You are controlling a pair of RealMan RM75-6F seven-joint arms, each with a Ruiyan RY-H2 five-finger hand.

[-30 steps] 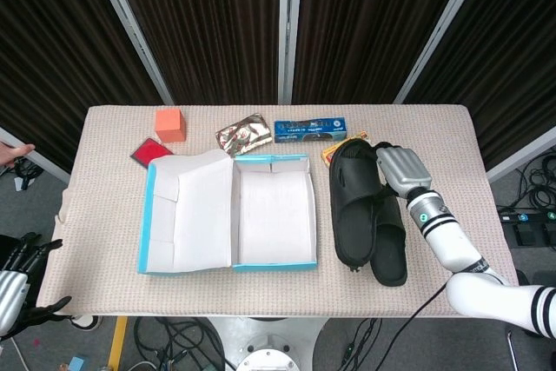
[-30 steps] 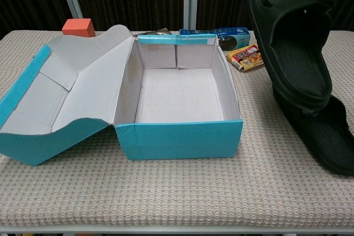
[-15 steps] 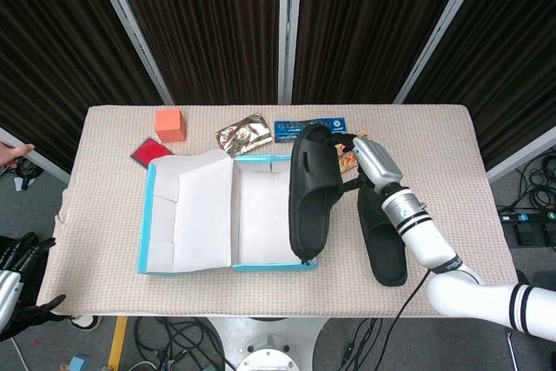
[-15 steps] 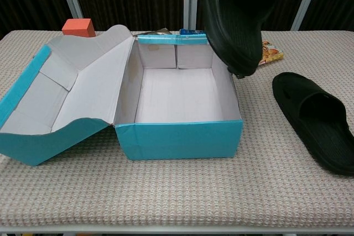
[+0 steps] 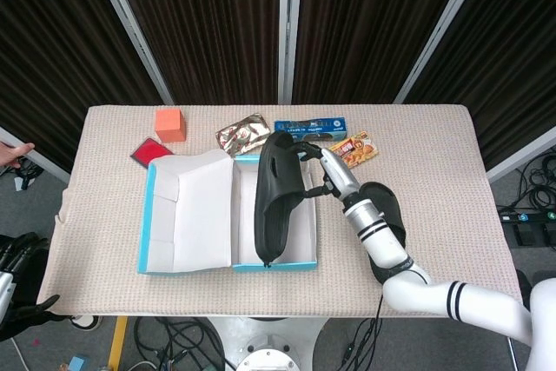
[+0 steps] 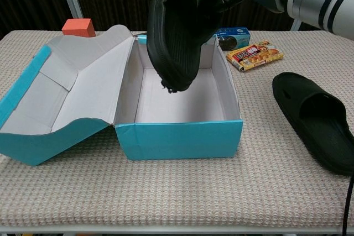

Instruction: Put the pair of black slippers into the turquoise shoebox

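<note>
The desk (image 5: 434, 154) wears a beige cloth with a fine woven texture. The shoebox (image 6: 180, 139) is turquoise outside and plain white within, its open lid (image 5: 187, 210) white with a turquoise edge. Both slippers are black: one raised (image 5: 276, 197) over the box, one lying (image 6: 315, 120) at right. The right robot hand (image 5: 323, 171) is dark, its forearm silver-white with black bands. At the far edge sit an orange block (image 5: 170, 124), a red pad (image 5: 146, 152), a shiny foil packet (image 5: 242, 135), a blue packet (image 5: 313, 128) and an orange-yellow snack packet (image 5: 356, 149). The backdrop curtain (image 5: 208, 23) is black.
</note>
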